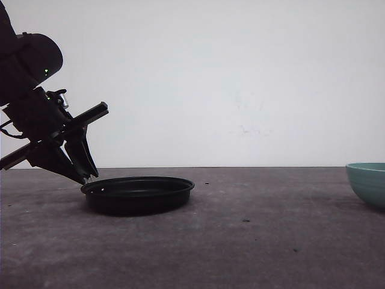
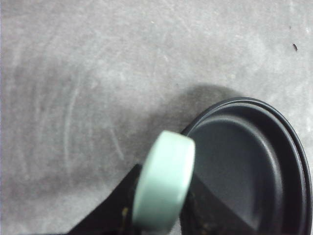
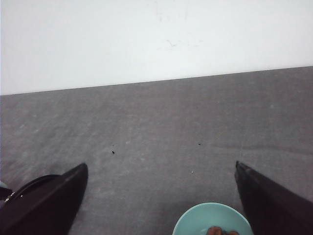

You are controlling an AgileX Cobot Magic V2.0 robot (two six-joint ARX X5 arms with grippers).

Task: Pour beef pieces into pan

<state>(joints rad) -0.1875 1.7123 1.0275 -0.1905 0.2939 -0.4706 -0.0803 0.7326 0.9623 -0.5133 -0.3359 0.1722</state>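
Left gripper (image 1: 88, 176): positioned at the left edge of the pan (image 1: 138, 194), fingertips pointing down at the rim. In the left wrist view the pale mint-green handle (image 2: 164, 186) lies between the dark fingers (image 2: 110, 210), which sit on either side of it. Whether the jaws actually press on the handle cannot be determined. The black pan bowl extends directly beyond this gripper, resting flat on the grey table (image 1: 252, 241); its interior appears bare.

Right gripper (image 3: 159, 196): jaws spread wide, with one dark finger (image 3: 49, 205) at each side of the right wrist view and nothing held between them. Immediately below and between the fingers sits the teal bowl (image 3: 203, 220). A few reddish-brown beef pieces (image 3: 220, 231) are visible inside it at the frame edge; their count cannot be determined.

Beyond the right gripper, the table runs clear to the white wall (image 3: 156, 39). The pan rim (image 3: 29, 183) appears just behind one finger, off to the side.

In the front view the teal bowl stands at the far right edge, well apart from the pan and the left gripper.
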